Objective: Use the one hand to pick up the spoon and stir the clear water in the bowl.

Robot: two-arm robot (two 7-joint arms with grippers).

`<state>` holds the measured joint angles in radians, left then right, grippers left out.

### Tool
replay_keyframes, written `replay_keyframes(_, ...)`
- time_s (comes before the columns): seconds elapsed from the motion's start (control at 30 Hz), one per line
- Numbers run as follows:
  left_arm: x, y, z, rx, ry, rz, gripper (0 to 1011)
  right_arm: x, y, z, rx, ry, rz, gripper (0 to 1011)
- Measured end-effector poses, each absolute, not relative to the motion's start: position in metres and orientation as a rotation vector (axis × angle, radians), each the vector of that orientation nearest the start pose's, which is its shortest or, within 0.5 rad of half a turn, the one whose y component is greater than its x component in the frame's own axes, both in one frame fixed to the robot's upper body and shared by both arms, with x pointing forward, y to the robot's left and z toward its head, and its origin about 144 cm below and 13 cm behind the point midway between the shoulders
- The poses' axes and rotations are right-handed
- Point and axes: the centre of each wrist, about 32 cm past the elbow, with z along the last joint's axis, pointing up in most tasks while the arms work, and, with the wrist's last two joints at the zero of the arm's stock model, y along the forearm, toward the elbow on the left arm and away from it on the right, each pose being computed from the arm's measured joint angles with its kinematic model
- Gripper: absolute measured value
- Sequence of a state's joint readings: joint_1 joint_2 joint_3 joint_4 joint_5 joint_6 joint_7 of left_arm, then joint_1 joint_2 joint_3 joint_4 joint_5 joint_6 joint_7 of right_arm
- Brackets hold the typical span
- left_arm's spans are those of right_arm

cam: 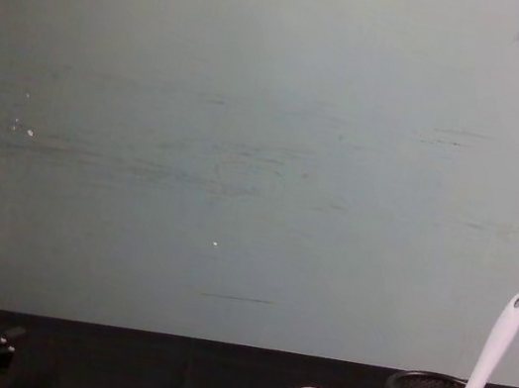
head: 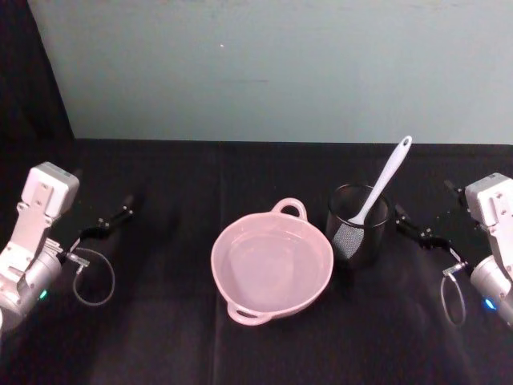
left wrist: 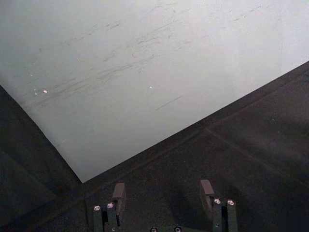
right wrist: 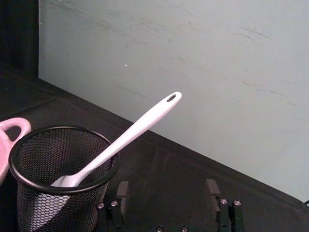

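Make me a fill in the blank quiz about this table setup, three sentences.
The spoon stands in the mesh cup, on the bowl's ____ side.
The bowl's colour is ____.
The left gripper and right gripper are both ____ and empty.
Missing words: right, pink, open.

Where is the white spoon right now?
The spoon stands blade-down in the black mesh cup, just right of the pink bowl in the head view, its handle leaning up toward the wall.
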<state>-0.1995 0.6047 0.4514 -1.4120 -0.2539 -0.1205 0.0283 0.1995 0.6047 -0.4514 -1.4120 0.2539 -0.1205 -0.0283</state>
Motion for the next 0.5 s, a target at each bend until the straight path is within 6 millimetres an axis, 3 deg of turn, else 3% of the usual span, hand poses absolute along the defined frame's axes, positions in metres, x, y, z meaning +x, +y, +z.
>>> replay_keyframes(0.33,0.489,0.310,1.140,0.304,-0.285,1.248,1005,0.488,-0.310,1.140,-0.306,-0.286,-1.247,1003)
replay_keyframes(0.5,0.489,0.310,1.140,0.304,-0.285,1.248,1005,0.473,-0.315,1.146,-0.318,-0.290,-1.258,1003)
